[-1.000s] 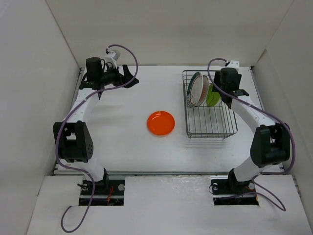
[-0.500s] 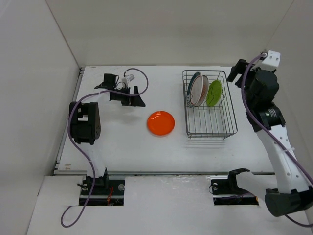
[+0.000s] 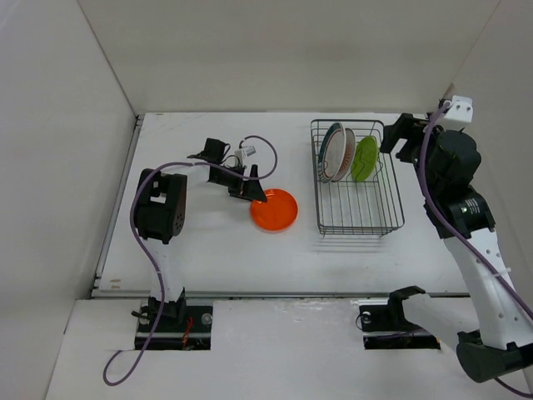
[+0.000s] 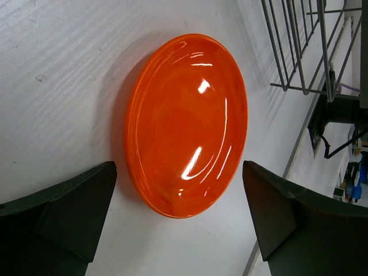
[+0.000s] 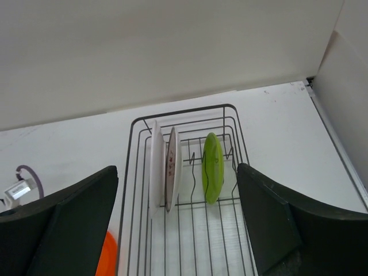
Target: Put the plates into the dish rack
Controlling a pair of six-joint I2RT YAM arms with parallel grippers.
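Note:
The orange plate point(image 3: 274, 210) lies flat on the table left of the dish rack point(image 3: 358, 218). In the left wrist view it point(image 4: 187, 123) sits just ahead of my open, empty left gripper point(image 4: 181, 224), whose jaws stand narrower than the plate. That gripper point(image 3: 256, 192) is at the plate's back-left rim. Three plates stand upright in the rack: teal-striped point(image 3: 331, 143), sunburst point(image 3: 340, 157) and lime green point(image 3: 363, 158). My right gripper point(image 3: 396, 136) is open and empty, raised beside the rack's back right corner. It looks down on the rack point(image 5: 184, 230).
White walls close in the table at the back and on both sides. The right wall is close behind the right arm. The rack's near half point(image 3: 360, 208) holds no plates. A sliver of the orange plate point(image 5: 106, 259) shows in the right wrist view.
My left gripper has swung from the back left corner rightward to the orange plate's rim. My right gripper has let go of the lime green plate and lifted off the rack to its right.

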